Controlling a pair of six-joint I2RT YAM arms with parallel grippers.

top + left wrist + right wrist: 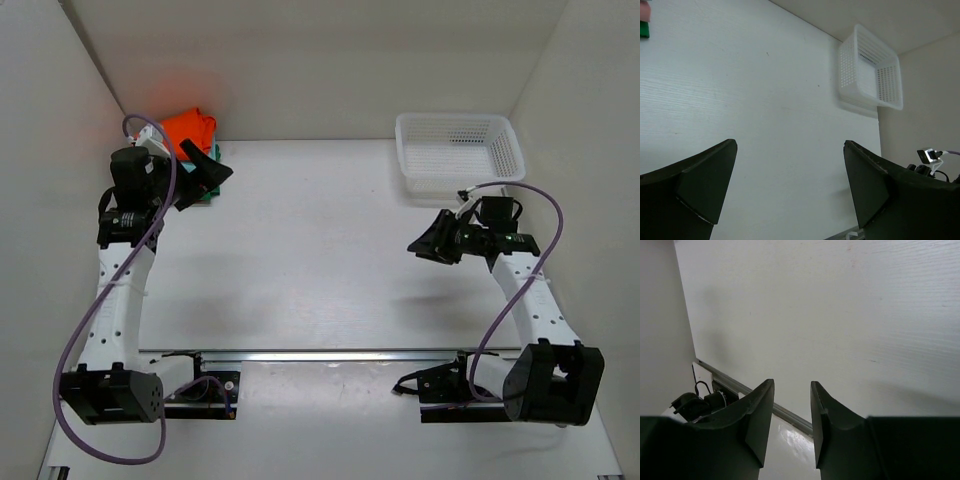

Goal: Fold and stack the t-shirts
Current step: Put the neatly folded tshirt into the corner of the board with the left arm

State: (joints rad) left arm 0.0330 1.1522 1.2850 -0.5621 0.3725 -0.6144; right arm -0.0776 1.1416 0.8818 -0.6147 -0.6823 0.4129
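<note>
mounting rail carries both arms. left gripper stands well left of the basket, jaws wide apart, empty, just beside the t-shirts. stack lies along the back wall, orange-red uppermost. right gripper sits near the basket's front: jaws narrowly parted, nothing between.

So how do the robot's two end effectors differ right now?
The left end effector has its jaws wide apart; the right end effector leaves only a narrow gap. The left end effector sits by the shirts in the far left corner; the right end effector sits near the basket. Both are black and hold nothing.
</note>
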